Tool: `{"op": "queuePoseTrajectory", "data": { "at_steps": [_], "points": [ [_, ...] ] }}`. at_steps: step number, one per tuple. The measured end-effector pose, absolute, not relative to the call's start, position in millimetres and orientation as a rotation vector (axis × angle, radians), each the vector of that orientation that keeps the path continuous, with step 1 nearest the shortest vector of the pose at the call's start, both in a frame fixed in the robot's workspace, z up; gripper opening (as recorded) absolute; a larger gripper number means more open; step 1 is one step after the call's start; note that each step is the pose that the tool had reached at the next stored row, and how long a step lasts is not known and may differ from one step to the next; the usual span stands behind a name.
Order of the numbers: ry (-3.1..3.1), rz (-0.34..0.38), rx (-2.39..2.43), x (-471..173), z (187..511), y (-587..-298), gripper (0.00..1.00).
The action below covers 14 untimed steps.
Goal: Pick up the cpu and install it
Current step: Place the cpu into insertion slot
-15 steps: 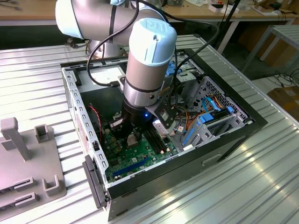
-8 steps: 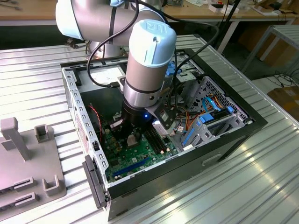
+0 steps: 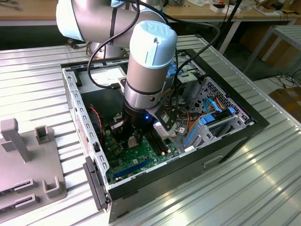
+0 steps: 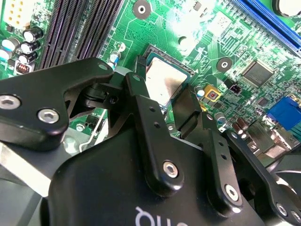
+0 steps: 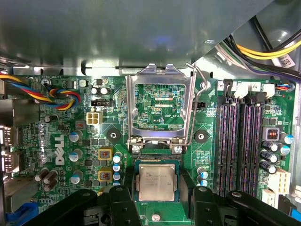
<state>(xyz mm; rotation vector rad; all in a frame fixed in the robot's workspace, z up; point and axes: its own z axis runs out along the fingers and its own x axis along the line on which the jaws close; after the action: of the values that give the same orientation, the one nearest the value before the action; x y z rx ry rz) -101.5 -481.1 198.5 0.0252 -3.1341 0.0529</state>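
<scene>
A big ribbed silver metal table (image 3: 263,188) holds an open black metal computer case (image 3: 164,190). A fat silver and pale blue robot arm (image 3: 146,61) reaches down into the case, over the flat green circuit board (image 5: 211,160). In both wrist views, the hollow silver metal frame (image 5: 133,106) stands flipped open beside the black gripper (image 4: 162,89), and the small flat square cpu with the shiny grey top (image 5: 157,182) lies in its socket in the middle of the gripper; I cannot tell if the gripper squeezes it or just sits around it.
</scene>
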Motion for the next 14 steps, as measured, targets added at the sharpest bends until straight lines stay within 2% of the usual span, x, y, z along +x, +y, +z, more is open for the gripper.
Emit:
{"op": "queuePoseTrajectory", "data": {
  "at_steps": [14],
  "points": [
    [-3.134, 0.053, 0.025, -101.5, 199.9, -481.1, 0.47]
  ]
}}
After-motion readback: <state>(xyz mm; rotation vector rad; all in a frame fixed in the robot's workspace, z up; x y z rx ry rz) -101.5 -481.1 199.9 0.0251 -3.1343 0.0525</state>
